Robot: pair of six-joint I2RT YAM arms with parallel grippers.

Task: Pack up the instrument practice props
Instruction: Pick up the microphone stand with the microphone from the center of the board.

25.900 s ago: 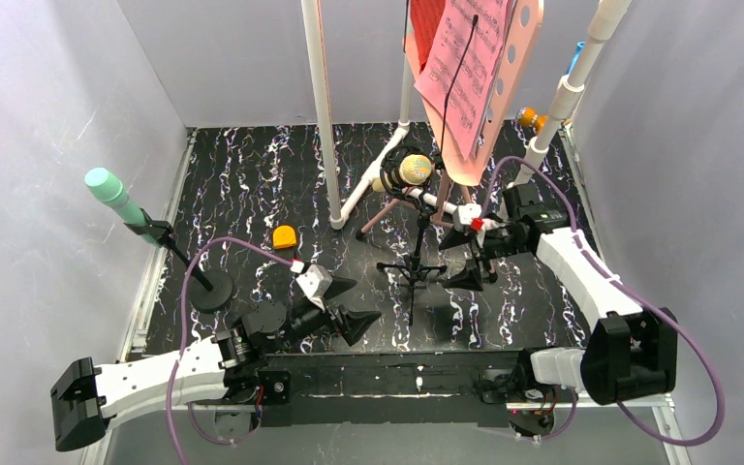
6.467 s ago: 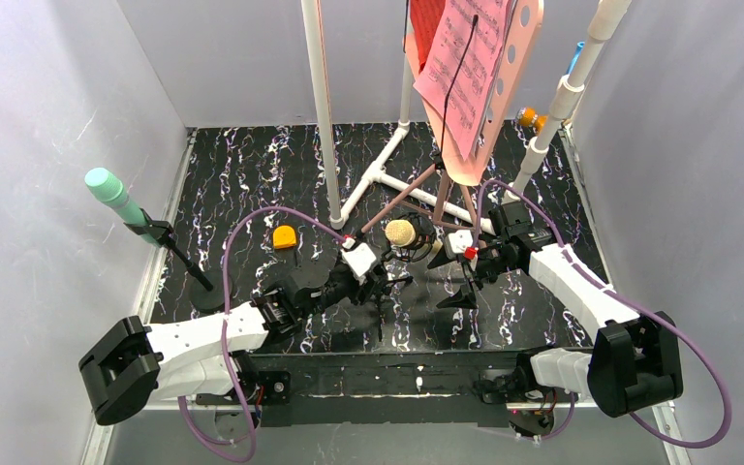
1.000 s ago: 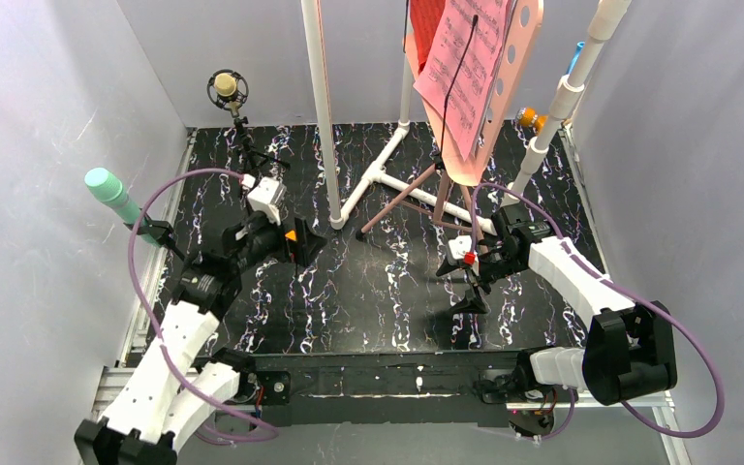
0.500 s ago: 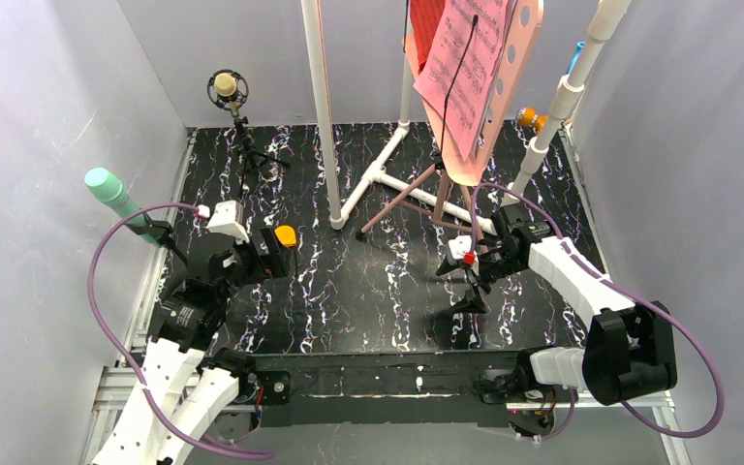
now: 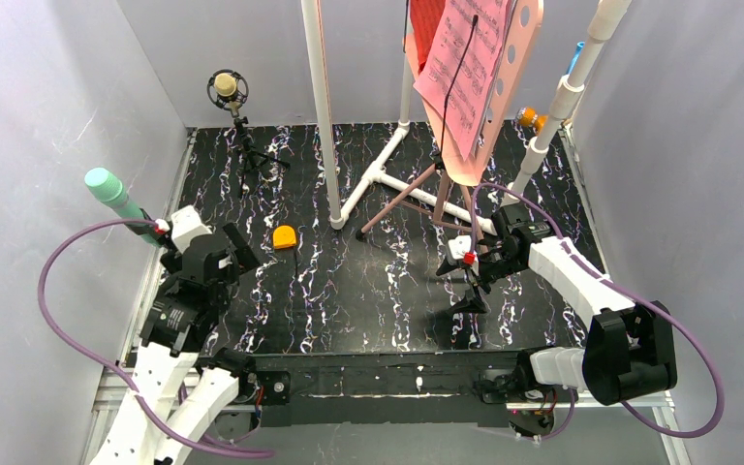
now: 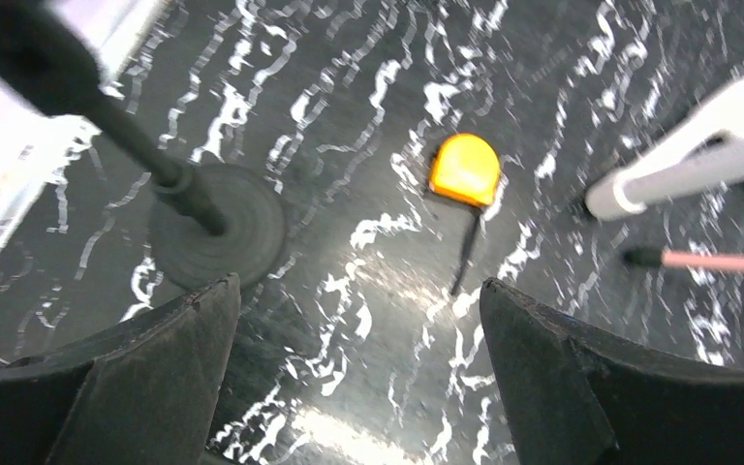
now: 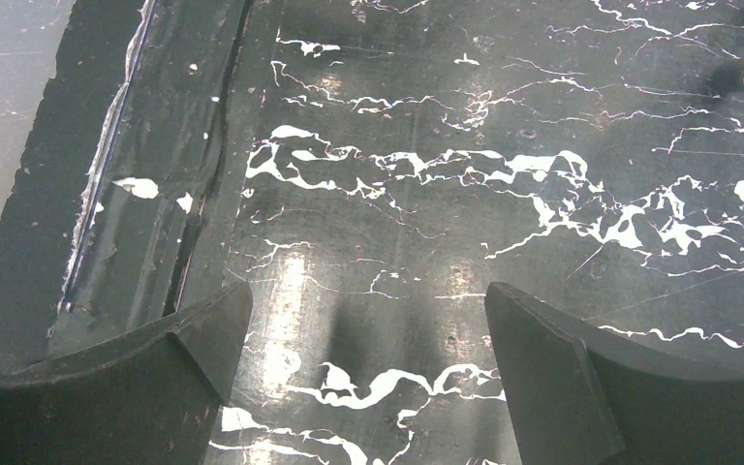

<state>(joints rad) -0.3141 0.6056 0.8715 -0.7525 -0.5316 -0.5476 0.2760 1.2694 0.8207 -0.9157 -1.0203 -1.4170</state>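
Note:
The yellow microphone stands on its black tripod at the back left, free of both grippers. The mint-green microphone leans on a black stand at the left; its round base lies just ahead of my left gripper, which is open and empty. The pink hole-punched music stand holds pink sheet music and a red folder at the back; its pink tripod legs rest on the table. My right gripper is open and empty above bare table.
A white pipe frame stands at the back middle and right; one pipe end shows in the left wrist view. A small orange object lies left of centre. Grey walls close in on the left and right. The table's front edge is near the right gripper.
My left arm has swung back and to the left, away from the yellow microphone's tripod and past the orange object, to the mint-green microphone's base. The right arm has moved down slightly.

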